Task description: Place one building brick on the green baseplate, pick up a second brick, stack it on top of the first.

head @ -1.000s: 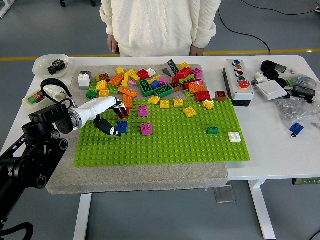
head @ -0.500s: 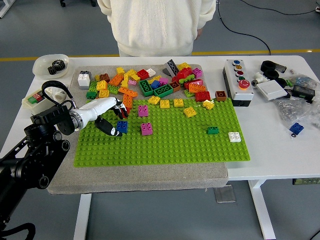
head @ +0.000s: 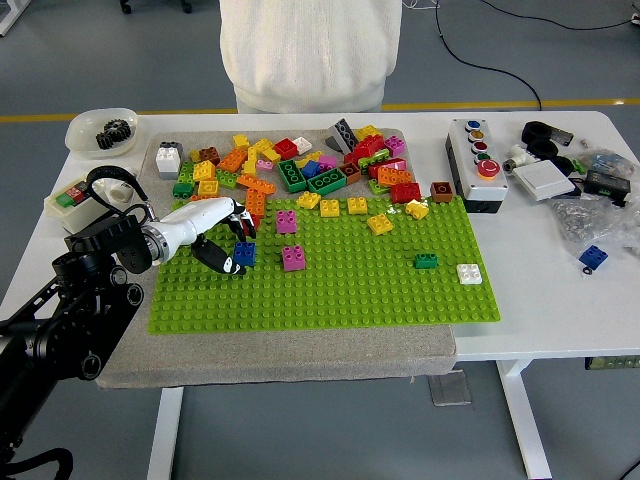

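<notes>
The robot's left hand (head: pixel 225 240) hovers over the green baseplate (head: pixel 330 290), fingers curled loosely around the blue brick (head: pixel 244 253); whether it is clamped cannot be told. A shallow pinch could tip the brick against neighbouring magenta bricks (head: pixel 293 258).

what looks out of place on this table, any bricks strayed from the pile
One blue brick lies alone on the bare white table at the far right, beside a clear bag of small parts, well off the green baseplate and away from the brick pile. Nothing looks spilled or damaged.
</notes>
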Controlling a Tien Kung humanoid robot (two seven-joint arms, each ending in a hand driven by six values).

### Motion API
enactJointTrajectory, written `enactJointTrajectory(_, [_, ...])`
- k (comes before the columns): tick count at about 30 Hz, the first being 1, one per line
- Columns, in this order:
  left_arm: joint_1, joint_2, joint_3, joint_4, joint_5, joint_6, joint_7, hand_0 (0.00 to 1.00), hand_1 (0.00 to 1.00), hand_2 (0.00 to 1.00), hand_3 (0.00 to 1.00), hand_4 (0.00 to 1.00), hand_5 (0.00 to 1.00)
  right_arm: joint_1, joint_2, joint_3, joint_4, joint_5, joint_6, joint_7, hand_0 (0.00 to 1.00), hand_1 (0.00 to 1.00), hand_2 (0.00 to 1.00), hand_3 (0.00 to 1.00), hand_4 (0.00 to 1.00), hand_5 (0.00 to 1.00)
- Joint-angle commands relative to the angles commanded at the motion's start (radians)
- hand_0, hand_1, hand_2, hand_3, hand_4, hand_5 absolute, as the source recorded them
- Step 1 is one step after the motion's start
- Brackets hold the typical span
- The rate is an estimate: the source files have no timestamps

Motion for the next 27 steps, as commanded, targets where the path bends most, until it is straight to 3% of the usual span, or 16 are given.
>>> enactJointTrajectory(3, [-0.001, -0.002, 0.001, 0.003, 0.0, 0.006, 0.001, 0.72, 0.634, 0.531, 0.539, 0.947, 0.048, 0.0, 0.0, 0.0, 0.0, 0.0, 0.0, 0.0, 0.741, 0.646, 0.712, 0.593, 0.823, 0.404])
enactJointTrajectory(4, [-0.001, -0.003, 0.002, 0.004, 0.0, 0.009, 0.001, 0.681, 0.573, 0.512, 0.526, 0.908, 0.019, 0.0, 0.0, 0.0, 0.0, 0.0, 0.0, 0.0, 0.74, 0.646, 0.712, 0.595, 0.823, 0.404])
enactJointTrajectory(18, [-0.007, -0.008, 0.008, 0.028, 0.0, 0.042, -0.009, 0.635, 0.546, 0.507, 0.521, 0.862, 0.002, 0.001, 0.0, -0.001, 0.0, 0.003, 0.001, 0.0, 0.741, 0.646, 0.712, 0.595, 0.823, 0.404])
enactJointTrajectory(27, [-0.007, -0.008, 0.015, 0.037, 0.0, 0.031, -0.012, 0.611, 0.529, 0.506, 0.529, 0.85, 0.002, 0.0, 0.0, -0.002, 0.0, 0.003, 0.002, 0.0, 0.74, 0.645, 0.713, 0.594, 0.823, 0.404])
